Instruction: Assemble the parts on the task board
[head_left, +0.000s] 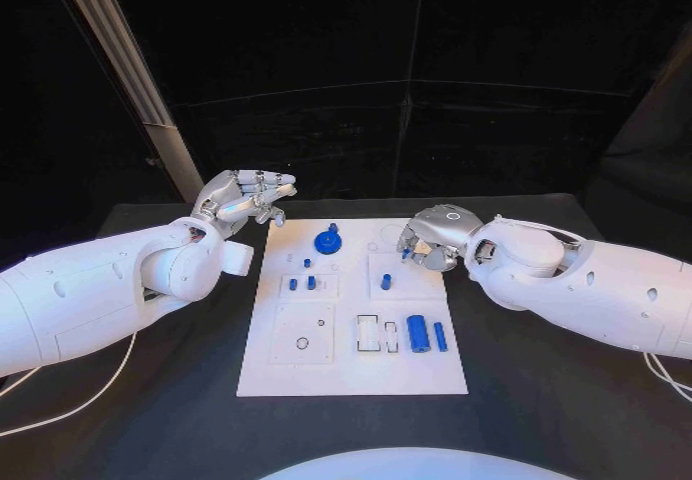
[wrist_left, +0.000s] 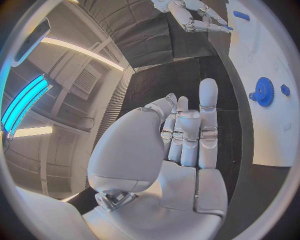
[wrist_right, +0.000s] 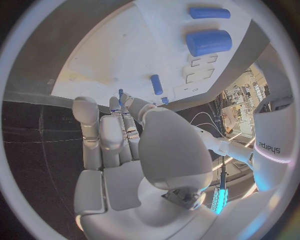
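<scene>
Parts lie scattered over the white task board (head_left: 274, 372) in the middle of the black table (head_left: 548, 400). From the left: the left hand (head_left: 248, 196) hovers off the board's far left corner, fingers curled in, holding nothing. On the board — a blue gear (head_left: 329, 241) at the far end, small blue pegs (head_left: 302, 282) standing below it, a thick blue cylinder (head_left: 417, 333) and a thin blue rod (head_left: 440, 336) nearer. The right hand (head_left: 430, 240) sits over the far right edge, fingers curled, gripping a small blue peg.

Empty robot hand (wrist_left: 187, 135) beside blue gear (wrist_left: 263, 92)
</scene>
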